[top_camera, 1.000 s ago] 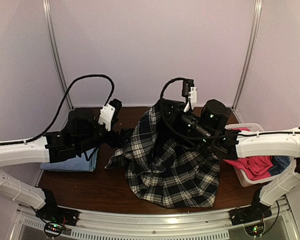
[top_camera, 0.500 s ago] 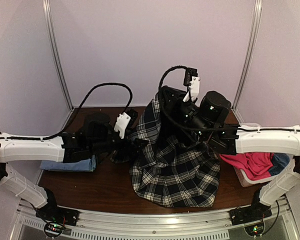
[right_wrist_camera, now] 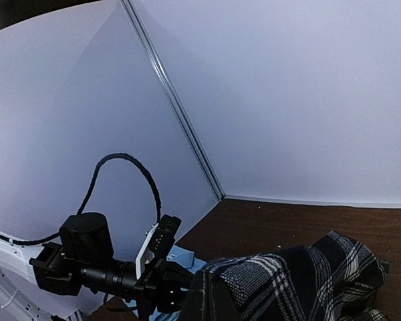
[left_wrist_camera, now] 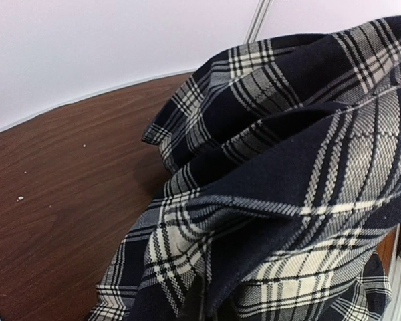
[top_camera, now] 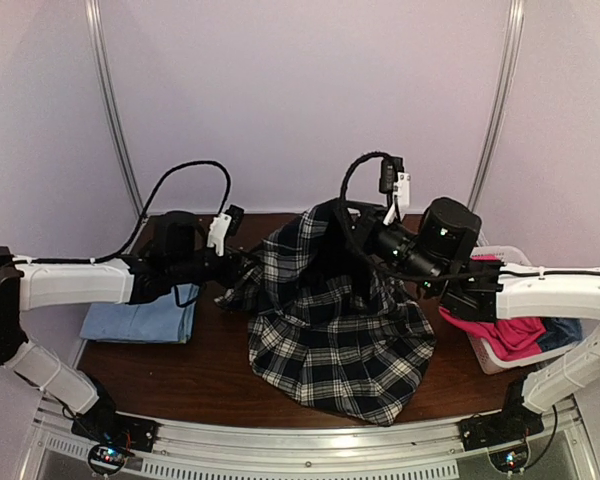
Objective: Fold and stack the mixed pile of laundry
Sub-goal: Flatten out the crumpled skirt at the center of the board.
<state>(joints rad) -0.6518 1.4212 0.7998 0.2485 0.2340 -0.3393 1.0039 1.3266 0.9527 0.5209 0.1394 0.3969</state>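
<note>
The black-and-white plaid shirt hangs in a heap over the middle of the table. My right gripper is shut on its top and holds it raised. In the right wrist view the plaid cloth drapes over the jaws. My left gripper is shut on the shirt's left edge. The plaid folds fill much of the left wrist view and hide the fingers. A folded light blue shirt lies flat at the left. Hot-pink trousers and a duller blue cloth sit in the basket.
The white lattice basket stands at the table's right edge under my right arm. Bare brown tabletop shows in front of the light blue shirt and behind the plaid shirt. Walls close in the back and sides.
My left gripper reached into the shirt's left edge, closed on it and drew back left a little. The right arm shifted slightly right, and the shirt's hem swung with it.
</note>
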